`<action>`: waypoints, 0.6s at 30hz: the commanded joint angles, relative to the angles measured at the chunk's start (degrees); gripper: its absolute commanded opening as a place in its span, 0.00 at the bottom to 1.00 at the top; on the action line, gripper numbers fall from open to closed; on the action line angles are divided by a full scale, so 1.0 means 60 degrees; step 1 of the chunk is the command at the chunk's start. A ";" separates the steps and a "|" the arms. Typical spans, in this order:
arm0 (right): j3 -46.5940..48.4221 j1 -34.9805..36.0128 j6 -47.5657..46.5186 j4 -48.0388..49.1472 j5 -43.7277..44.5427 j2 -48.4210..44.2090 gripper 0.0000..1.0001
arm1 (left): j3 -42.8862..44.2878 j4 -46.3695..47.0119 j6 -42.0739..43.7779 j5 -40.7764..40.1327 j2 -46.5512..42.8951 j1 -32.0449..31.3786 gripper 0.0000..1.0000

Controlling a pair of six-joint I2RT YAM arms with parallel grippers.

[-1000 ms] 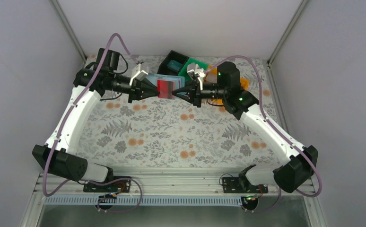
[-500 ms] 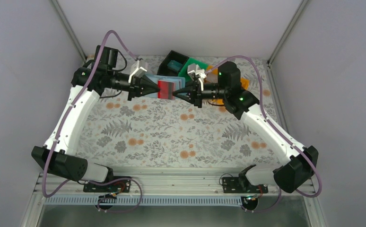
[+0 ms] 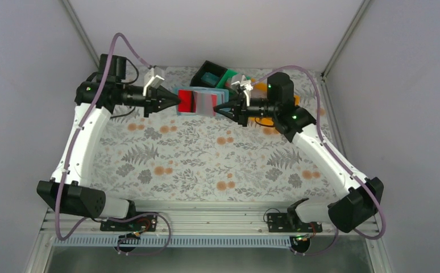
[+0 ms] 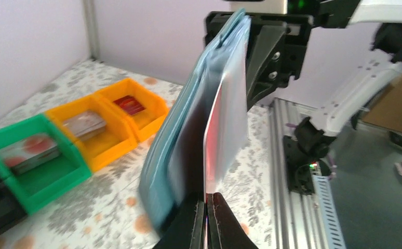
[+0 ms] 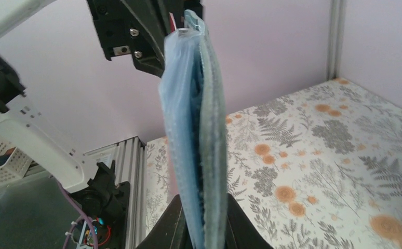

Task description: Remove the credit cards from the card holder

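The blue-teal card holder [image 3: 206, 103] hangs in the air above the far middle of the table, held edge-on between both arms. My right gripper [image 3: 222, 108] is shut on its right edge; in the right wrist view the holder [image 5: 204, 150] rises from between the jaws. My left gripper [image 3: 178, 100] is shut on the left edge of a red credit card [image 3: 185, 101], which sticks partway out of the holder's left side. In the left wrist view the card [image 4: 225, 129] stands edge-on against the holder [image 4: 178, 150]. Other cards lie in the bins.
A black bin [image 3: 205, 73], a green bin [image 3: 233, 79] and orange bins [image 3: 263, 120] stand at the back of the table behind the grippers. In the left wrist view the green bin [image 4: 30, 176] and two orange bins [image 4: 113, 122] each hold a card.
My left gripper has moved left and slightly back, drawing the red card further out of the holder. The right gripper and holder have shifted a little right and back too.
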 commanded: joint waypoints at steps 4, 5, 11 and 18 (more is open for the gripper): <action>-0.0216 -0.0868 0.0960 -0.0806 -0.0312 0.0925 0.04 | -0.0429 0.0130 0.0401 -0.1185 -0.0262 0.1424 0.02; -0.0241 -0.0880 0.1058 -0.0933 -0.0212 0.1188 0.04 | -0.0479 0.0152 0.0391 -0.1291 -0.0248 0.1582 0.02; 0.0080 -0.0524 0.2202 -0.1110 0.0063 0.3472 0.04 | -0.0881 0.1137 -0.0406 -0.2606 -0.0255 0.1805 0.02; 0.1713 0.0088 0.2086 -0.2119 -0.0360 0.6295 0.04 | -0.0646 0.1131 -0.0453 -0.2718 -0.0101 0.1638 0.02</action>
